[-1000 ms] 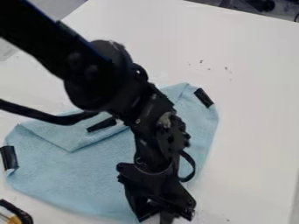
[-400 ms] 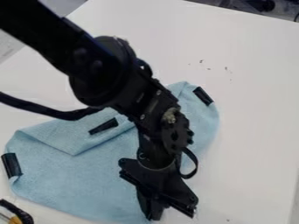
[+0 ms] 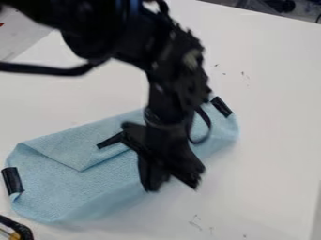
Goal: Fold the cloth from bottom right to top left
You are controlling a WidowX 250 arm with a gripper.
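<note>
Fingers closed, pinching the near edge of the blue cloth. Cloth lies left of centre on the white counter, one flap folded inward; black strips sit at both ends and on the flap.

Bright, diffuse light spreads over the smooth white tabletop, leaving faint, soft-edged shading on the light-blue fabric cloth toward the lower left. The black jointed robot arm is blurred, its upper-left part nearly featureless dark.
</note>
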